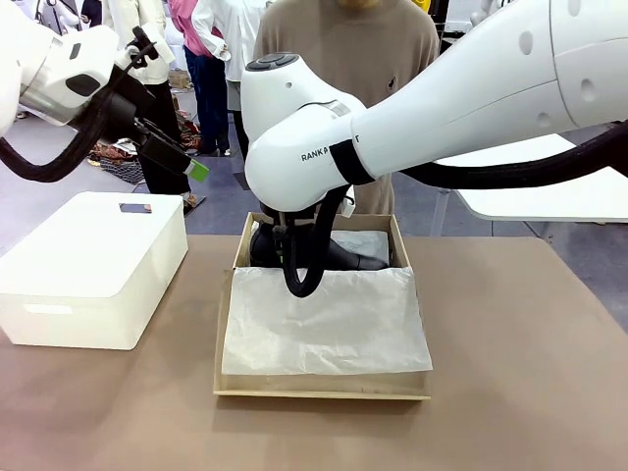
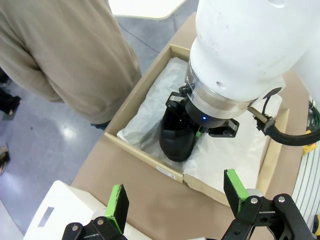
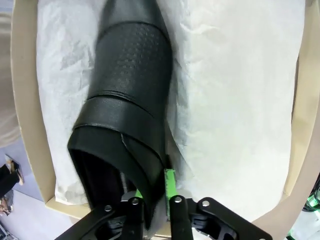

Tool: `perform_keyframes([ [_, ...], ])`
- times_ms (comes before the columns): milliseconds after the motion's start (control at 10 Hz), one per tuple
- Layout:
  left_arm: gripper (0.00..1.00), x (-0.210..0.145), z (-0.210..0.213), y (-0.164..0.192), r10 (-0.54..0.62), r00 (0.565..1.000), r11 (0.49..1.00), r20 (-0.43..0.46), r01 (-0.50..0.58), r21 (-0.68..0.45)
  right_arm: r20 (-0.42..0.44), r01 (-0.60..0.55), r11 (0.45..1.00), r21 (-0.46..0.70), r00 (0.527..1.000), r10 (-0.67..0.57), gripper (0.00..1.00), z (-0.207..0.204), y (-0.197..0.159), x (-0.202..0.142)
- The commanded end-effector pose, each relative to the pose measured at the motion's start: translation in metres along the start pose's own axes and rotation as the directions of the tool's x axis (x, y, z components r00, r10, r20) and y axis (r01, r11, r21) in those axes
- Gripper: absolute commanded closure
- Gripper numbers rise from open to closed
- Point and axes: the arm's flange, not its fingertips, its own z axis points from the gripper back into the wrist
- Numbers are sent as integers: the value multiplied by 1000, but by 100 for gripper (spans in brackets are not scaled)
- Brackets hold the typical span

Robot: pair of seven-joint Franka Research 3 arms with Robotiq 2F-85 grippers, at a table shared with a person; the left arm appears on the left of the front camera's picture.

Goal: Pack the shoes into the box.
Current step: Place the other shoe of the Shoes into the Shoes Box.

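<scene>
Noted one black shoe (image 3: 130,90) lying inside the box (image 1: 319,391), on white tissue paper (image 1: 324,324) by the box's far wall; right hand (image 3: 150,195) down in the box, pinched narrow on the shoe's heel-end rim; left hand (image 2: 176,192) raised left of the box, spread wide, holding nothing; white plastic bin (image 1: 93,265) on the surface (image 1: 510,373) left of the box; person (image 1: 343,49) standing beyond the box.

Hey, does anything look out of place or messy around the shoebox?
Only the tissue paper: it spills over the box front wall and covers the open lid. The shoe lies inside.
</scene>
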Motion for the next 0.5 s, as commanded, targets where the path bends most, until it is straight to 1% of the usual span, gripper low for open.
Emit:
perform_keyframes([
  [0, 0, 0, 1, 1, -5, 1000, 1000, 13, 5, -19, 7, 19, 1000, -7, 1000, -19, 45, 8, 5, -5],
  [200, 0, 0, 1, 1, -5, 1000, 1000, 13, 5, -19, -1, 36, 999, -16, 999, -36, 8, 21, 11, 1],
  [300, 0, 0, 1, 1, -5, 1000, 1000, 13, 5, -19, -8, 41, 999, -9, 999, -41, 0, 30, 15, 6],
  [400, 0, 0, 1, 1, -5, 1000, 1000, 13, 5, -19, -9, 42, 999, 1, 999, -42, 0, 39, 17, 10],
])
